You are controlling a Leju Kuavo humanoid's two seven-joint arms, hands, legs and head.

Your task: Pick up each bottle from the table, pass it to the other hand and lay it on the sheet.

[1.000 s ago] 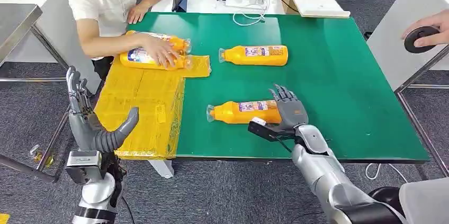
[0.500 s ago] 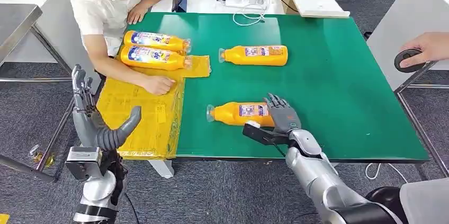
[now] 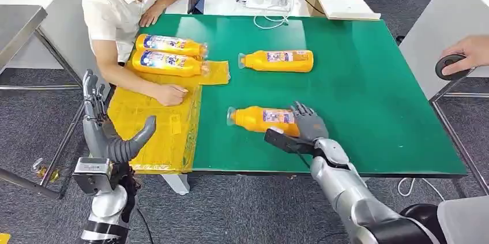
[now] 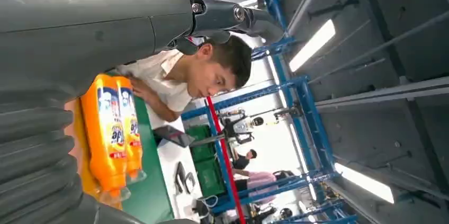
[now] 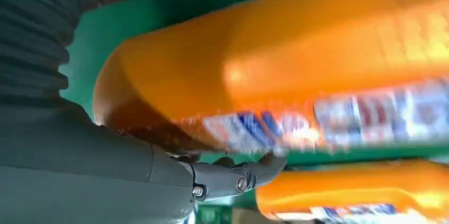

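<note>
Four orange bottles are lying around the yellow sheet [image 3: 153, 123]: two bottles [image 3: 167, 55] side by side on its far end, a third [image 3: 278, 60] beyond it on the green surface [image 3: 369, 82], and a nearest bottle [image 3: 262, 119]. The right hand [image 3: 308, 127] is wrapping around that bottle's base, though the bottle is hiding how firmly the fingers are closing. The left hand [image 3: 106, 131] is hovering beside the sheet with fingers spread, holding nothing.

You see four orange bottles, each with a blue, white and red label: the near bottle [image 3: 262, 119], the far bottle [image 3: 278, 60] and the pair of bottles [image 3: 168, 55] on the yellow sheet [image 3: 151, 126]. The desk [image 3: 369, 88] is green. Both hands, the right hand [image 3: 308, 127] and the left hand [image 3: 106, 131], are dark grey on silver arms. The person [image 3: 118, 7] wears a white shirt.
</note>
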